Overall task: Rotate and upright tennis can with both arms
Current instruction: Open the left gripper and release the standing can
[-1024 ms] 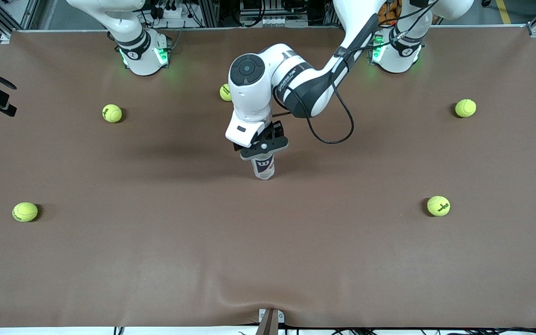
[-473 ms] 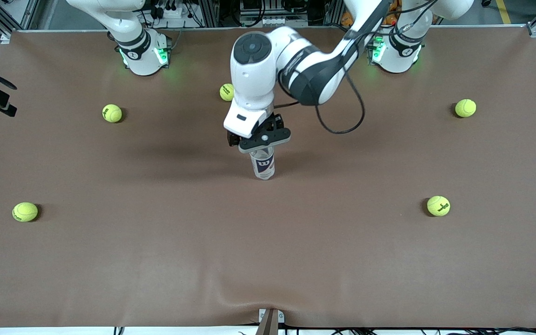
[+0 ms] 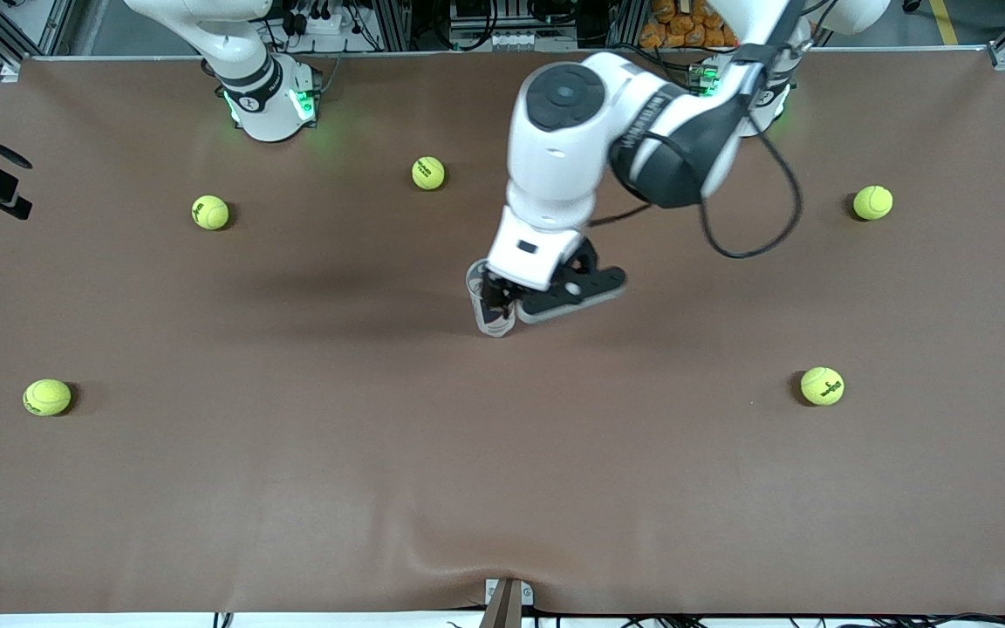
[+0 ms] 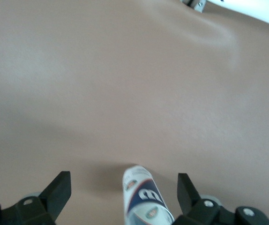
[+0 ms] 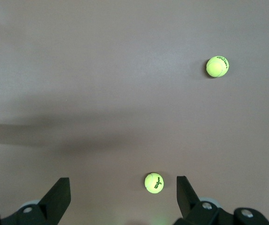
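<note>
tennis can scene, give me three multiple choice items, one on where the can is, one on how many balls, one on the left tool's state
1. Where does the tennis can stand?
A. near the table's middle, under the left tool
B. next to the right arm's base
C. at the table edge nearest the front camera

2. How many tennis balls lie on the table in the front view?
A. three
B. five
C. seven

3. How is the left tool set?
A. shut on the can
B. shut on a ball
C. open, fingers apart on either side of the can

Key: 1 A, the can stands upright mid-table just below the left tool. 2 B, five yellow-green balls are spread around the can, for example one farther from the front camera. 3 C, the left wrist view shows both fingers clear of the can. The right tool waits open, high over the table.
</note>
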Controlling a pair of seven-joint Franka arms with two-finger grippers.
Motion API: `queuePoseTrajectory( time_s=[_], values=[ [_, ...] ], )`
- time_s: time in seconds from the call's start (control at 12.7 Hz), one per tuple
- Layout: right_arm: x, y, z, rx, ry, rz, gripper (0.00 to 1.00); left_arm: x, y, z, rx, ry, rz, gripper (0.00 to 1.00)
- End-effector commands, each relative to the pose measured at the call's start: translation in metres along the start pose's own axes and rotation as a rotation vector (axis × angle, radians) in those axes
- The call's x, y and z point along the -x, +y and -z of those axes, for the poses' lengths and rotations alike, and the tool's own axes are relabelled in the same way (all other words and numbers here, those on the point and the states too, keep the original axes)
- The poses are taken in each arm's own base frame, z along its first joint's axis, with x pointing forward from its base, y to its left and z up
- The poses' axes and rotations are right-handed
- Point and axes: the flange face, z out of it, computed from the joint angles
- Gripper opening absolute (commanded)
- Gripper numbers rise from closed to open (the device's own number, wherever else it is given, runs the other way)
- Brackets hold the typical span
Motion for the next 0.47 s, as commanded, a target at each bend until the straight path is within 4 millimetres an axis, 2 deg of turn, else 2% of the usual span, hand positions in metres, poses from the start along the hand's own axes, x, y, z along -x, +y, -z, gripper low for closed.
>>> queuePoseTrajectory(
  time_s=[0.0,0.16,0.39],
  values=[
    [-0.002,0.003,0.003,0.014,0.006,0.007,1.0,-0.03,-0.029,0.025,-0.016,0.022,-0.006,1.0],
    [-0.002,0.003,0.003,0.016,0.006,0.007,1.0,-0.047,-0.045,0.022,-0.042,0.011,-0.035,1.0],
    [-0.002,0.003,0.003,0.016,0.006,0.007,1.0,-0.083,-0.074,0.021,-0.053,0.019,-0.002,1.0]
  ],
)
